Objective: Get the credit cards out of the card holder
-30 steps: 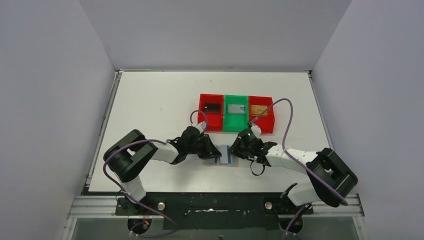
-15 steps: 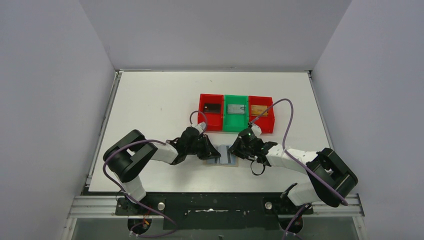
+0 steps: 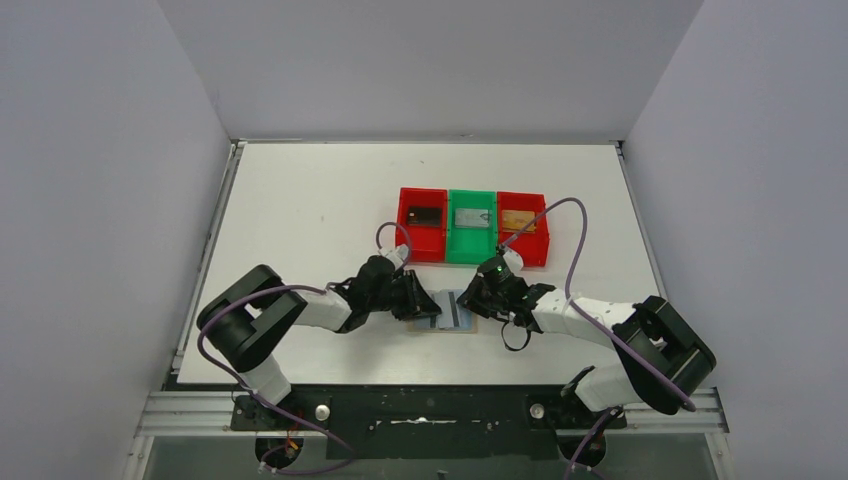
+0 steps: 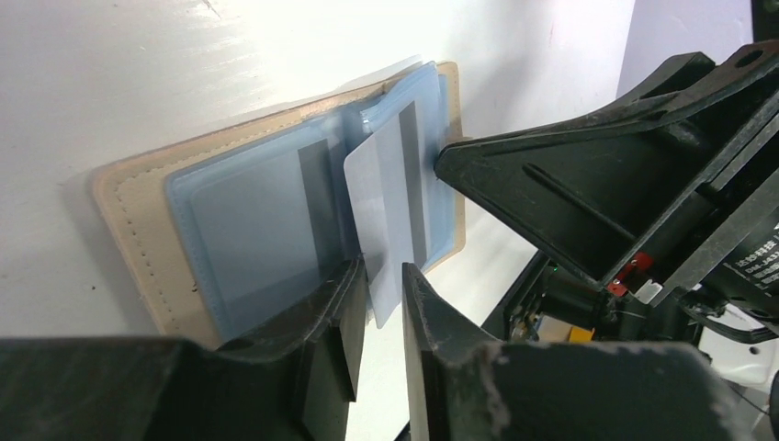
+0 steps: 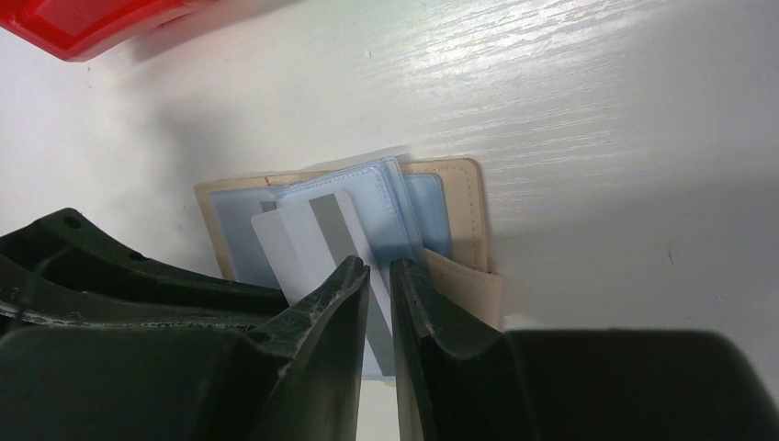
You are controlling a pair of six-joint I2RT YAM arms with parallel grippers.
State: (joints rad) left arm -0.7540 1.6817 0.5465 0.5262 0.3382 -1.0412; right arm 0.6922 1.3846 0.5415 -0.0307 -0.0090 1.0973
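My left hand point(image 4: 383, 287) sits bottom-centre of its wrist view, fingers drawn nearly together w/ only a thin slit between them. The near corner of a white plastic card w/ a grey stripe point(image 4: 372, 197) shows in that slit. I can't tell whether I'm actually clamping it. The card is partway out of the tan bifold card holder point(image 4: 243, 230). The holder lies open on the white bench point(image 4: 110, 64), pale blue-grey sleeves up, across the centre-left of the frame.

My right hand point(image 5: 378, 276), bottom-centre of its own view, has the same narrow gap. Its tips are over the holder's sleeves, and the same card point(image 5: 294, 239) shows through the gap. Grip vs. just pressing: can't tell.

In the top view the holder point(image 3: 452, 312) lies just below frame centre, btw. my left hand point(image 3: 420, 303) and right hand point(image 3: 470, 297).

Above it, three plastic trays stand in a row, touching:
- left red tray point(image 3: 422, 250) w/ a dark card point(image 3: 425, 215)
- green tray point(image 3: 471, 252) w/ a grey card point(image 3: 471, 218)
- right red tray point(image 3: 524, 255) w/ a tan-gold card point(image 3: 517, 220)
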